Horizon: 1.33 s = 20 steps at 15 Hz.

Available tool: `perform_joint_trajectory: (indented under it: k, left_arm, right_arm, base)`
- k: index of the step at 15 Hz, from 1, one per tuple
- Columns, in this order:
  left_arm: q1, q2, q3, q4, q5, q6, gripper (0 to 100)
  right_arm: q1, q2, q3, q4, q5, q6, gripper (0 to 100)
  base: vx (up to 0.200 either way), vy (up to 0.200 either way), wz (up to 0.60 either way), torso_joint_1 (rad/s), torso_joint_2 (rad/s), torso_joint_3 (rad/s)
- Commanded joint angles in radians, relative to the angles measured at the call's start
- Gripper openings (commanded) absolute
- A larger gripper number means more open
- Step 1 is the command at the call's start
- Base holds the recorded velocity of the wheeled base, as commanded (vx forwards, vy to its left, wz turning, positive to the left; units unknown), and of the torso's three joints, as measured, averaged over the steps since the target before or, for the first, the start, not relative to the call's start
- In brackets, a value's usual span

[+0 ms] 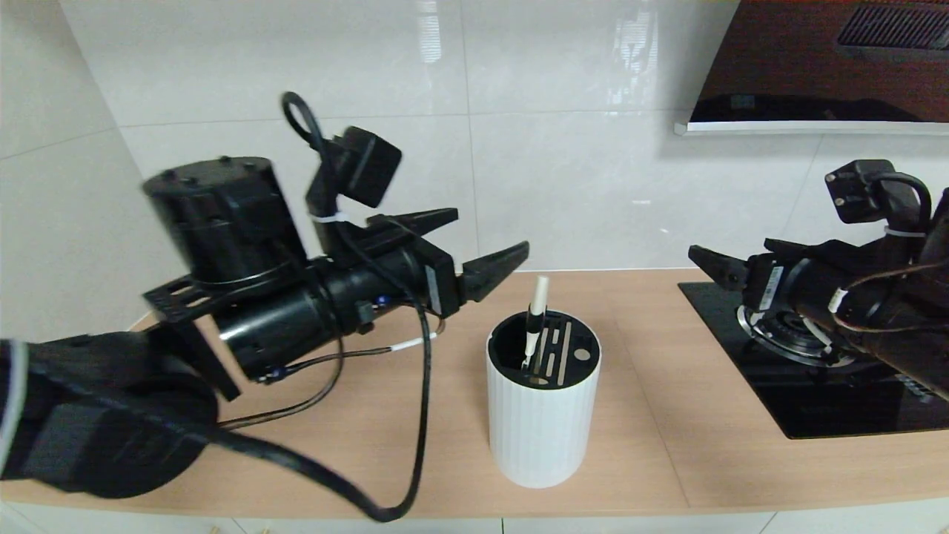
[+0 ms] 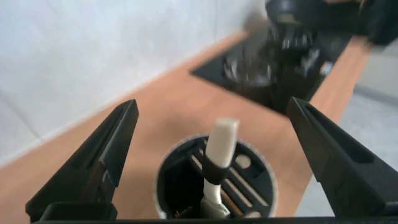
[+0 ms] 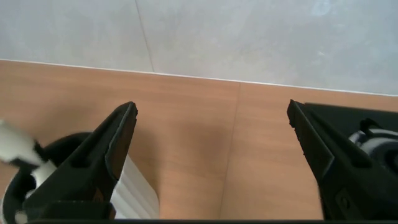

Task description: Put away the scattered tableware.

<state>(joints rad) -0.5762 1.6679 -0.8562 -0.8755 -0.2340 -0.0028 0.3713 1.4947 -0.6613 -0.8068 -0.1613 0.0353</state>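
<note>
Tiled wall behind a wooden worktop (image 1: 667, 445). Left end effector (image 1: 489, 233), jaws wide and empty, hangs just above and beside the holder (image 1: 543, 415); a utensil (image 1: 535, 315) stands in a slot just below its tips. Right end effector (image 3: 211, 112), likewise open and empty, hangs over the hob (image 1: 815, 386). Stowing this piece looks complete; the next move calls for lifting clear of the handle. Bare worktop lies between the two end effectors; the holder sits near the front edge.

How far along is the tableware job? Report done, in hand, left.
Done: one white-handled utensil stands in a slot of the white holder on the counter. In hand: nothing. The left hand is open and empty near the holder's top, and the right hand is open and empty by the hob. Left: probably only drawing both hands back.
</note>
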Motion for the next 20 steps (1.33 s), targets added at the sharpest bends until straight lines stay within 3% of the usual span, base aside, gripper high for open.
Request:
perform_joint_trajectory:
  k: [1,2,3,4,5,7,12,13,14,18,19,20]
  left_arm:
    - [0.096,-0.378,0.266,0.013,0.039,0.000,100]
    - [0.164,-0.473,0.364,0.044,0.044,0.000,100]
    - [0.197,-0.516,0.413,0.063,0.045,0.001,100]
    - [0.322,-0.662,0.549,0.147,0.044,0.001,100]
    - [0.398,-0.749,0.605,0.202,0.042,0.000,100]
    - [0.493,-0.896,0.648,0.340,0.042,-0.002,100]
    - [0.507,-1.389,0.663,0.760,0.045,-0.003,100]
    - [0.507,-1.393,0.663,0.767,0.045,-0.003,100]
    - [0.541,-1.501,0.671,0.842,0.045,-0.017,100]
    - [0.569,-1.580,0.695,0.866,0.045,-0.023,100]
    - [0.584,-1.666,0.778,0.865,0.051,-0.020,100]
    - [0.584,-1.666,0.824,0.849,0.099,-0.017,100]
  right_arm:
    - [-0.048,-0.175,0.155,0.001,-0.003,-0.071,100]
    - [-0.078,-0.241,0.221,0.003,-0.003,-0.132,100]
    - [-0.101,-0.274,0.242,0.005,-0.003,-0.157,100]
    - [-0.210,-0.383,0.284,0.005,-0.001,-0.229,100]
    - [-0.273,-0.467,0.298,0.015,-0.003,-0.245,100]
    - [-0.321,-0.672,0.298,0.121,-0.003,-0.256,100]
    - [-0.322,-1.309,0.261,0.755,-0.003,-0.253,100]
    - [-0.322,-1.318,0.261,0.764,-0.003,-0.253,100]
    - [-0.322,-1.421,0.256,0.908,0.000,-0.245,100]
    - [-0.325,-1.424,0.241,0.902,-0.023,-0.206,100]
    - [-0.374,-1.495,0.278,0.925,-0.024,-0.181,100]
    - [-0.374,-1.495,0.331,0.911,-0.041,-0.144,100]
  base:
    - [0.000,0.000,0.00,0.000,0.00,0.000]
    - [0.000,0.000,0.00,0.000,0.00,0.000]
    - [0.000,0.000,0.00,0.000,0.00,0.000]
    - [0.000,0.000,0.00,0.000,0.00,0.000]
    - [0.000,0.000,0.00,0.000,0.00,0.000]
    - [0.000,0.000,0.00,0.000,0.00,0.000]
    - [0.000,0.000,0.00,0.000,0.00,0.000]
    - [0.000,0.000,0.00,0.000,0.00,0.000]
    - [0.000,0.000,0.00,0.000,0.00,0.000]
    - [0.000,0.000,0.00,0.000,0.00,0.000]
    - [0.000,0.000,0.00,0.000,0.00,0.000]
    - [0.000,0.000,0.00,0.000,0.00,0.000]
